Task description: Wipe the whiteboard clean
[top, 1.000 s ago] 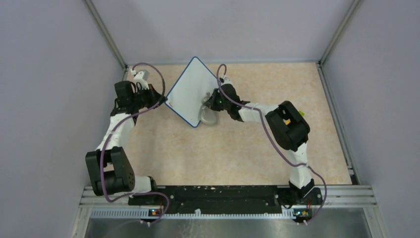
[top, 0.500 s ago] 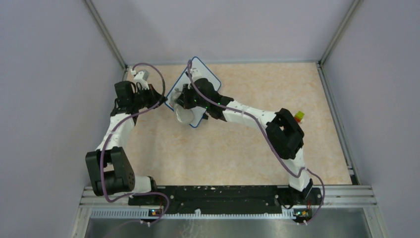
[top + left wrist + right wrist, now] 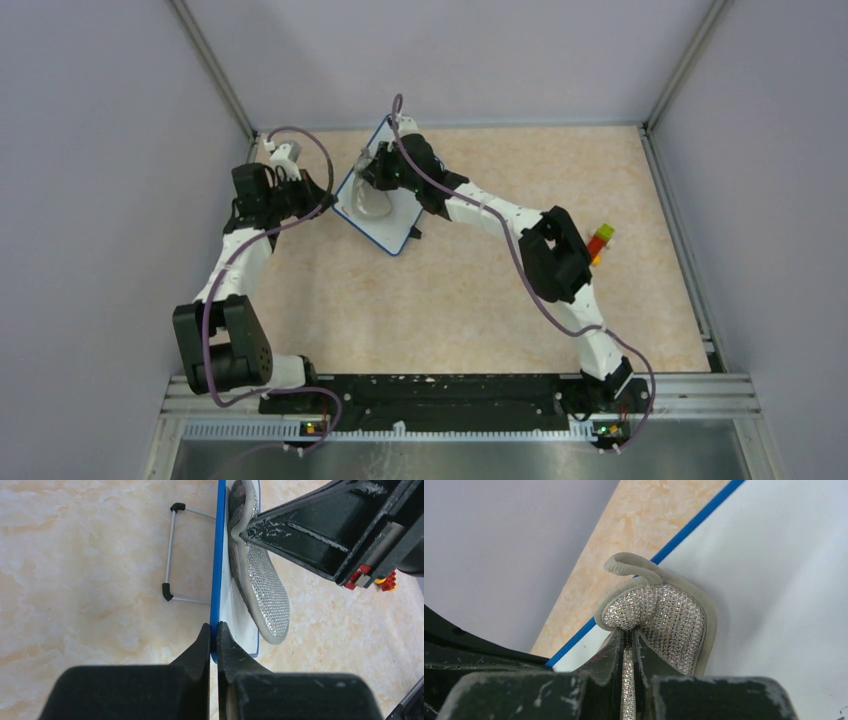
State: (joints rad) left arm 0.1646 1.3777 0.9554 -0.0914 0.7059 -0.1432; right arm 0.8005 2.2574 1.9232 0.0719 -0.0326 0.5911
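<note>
- The whiteboard (image 3: 232, 611), a small flat white panel with a thin blue rim and rounded corners, is gripped at its edge by the left pincer (image 3: 213, 630). The black fingers are closed tightly on the blue rim.
- From the left pincer the board is seen edge-on, running straight ahead. Its smooth face, to the right of the fingers, is plain white where it shows.
- To the left of that pincer, behind the board, a thin bent metal wire stand (image 3: 170, 555) with black rubber tips is fixed to the board's back, held up above the beige, marble-patterned worktop (image 3: 75, 555).
- The right pincer (image 3: 629, 635) is shut on a fold of an oval eraser pad (image 3: 669, 615), silver, glittery and faceted, with a soft grey border and a small loop.
- Just beyond the right pincer's fingertips, the pad is pressed against the board's white face.
</note>
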